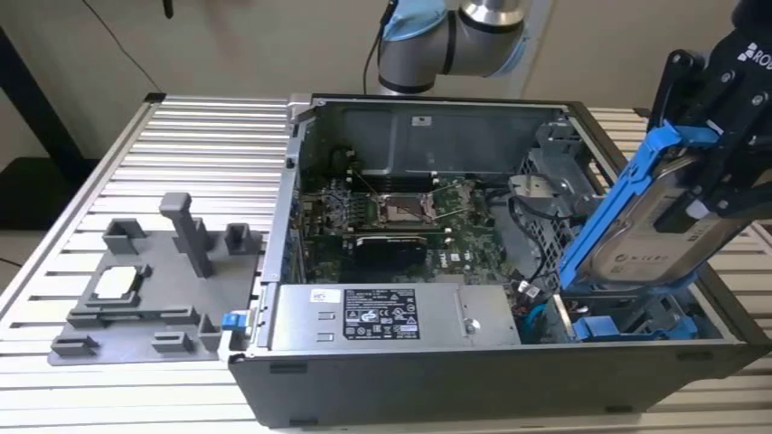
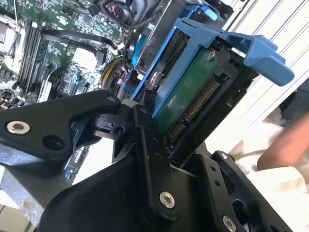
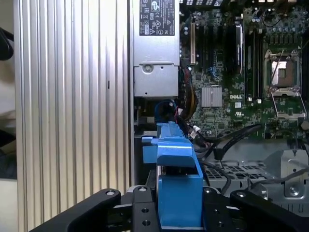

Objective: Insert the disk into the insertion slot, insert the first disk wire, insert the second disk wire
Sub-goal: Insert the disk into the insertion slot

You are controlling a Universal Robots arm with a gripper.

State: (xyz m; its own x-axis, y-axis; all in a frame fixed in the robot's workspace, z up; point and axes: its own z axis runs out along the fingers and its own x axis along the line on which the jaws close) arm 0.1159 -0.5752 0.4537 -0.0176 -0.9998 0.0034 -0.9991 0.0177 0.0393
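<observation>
My gripper (image 1: 706,176) is shut on the disk (image 1: 657,240), a silver drive in a bright blue carrier. In the exterior view the disk hangs steeply tilted over the open computer case's near corner at that view's right. Its lower end is just above the insertion slot (image 1: 639,307) of the grey drive cage, where another blue carrier (image 1: 603,327) lies. In the second wrist view the black fingers (image 2: 145,145) clamp the disk (image 2: 193,96), whose green board and connector face the camera. In the first wrist view the blue carrier (image 3: 176,179) sits between the fingers of my gripper (image 3: 178,212). Loose black disk wires (image 3: 231,140) lie beside the cage.
The open case holds a motherboard (image 1: 399,217) and a grey power supply (image 1: 374,316). A grey fixture plate (image 1: 157,289) lies on the ribbed table at the exterior view's left. A blurred hand (image 2: 285,145) is beyond the case's edge in the second wrist view.
</observation>
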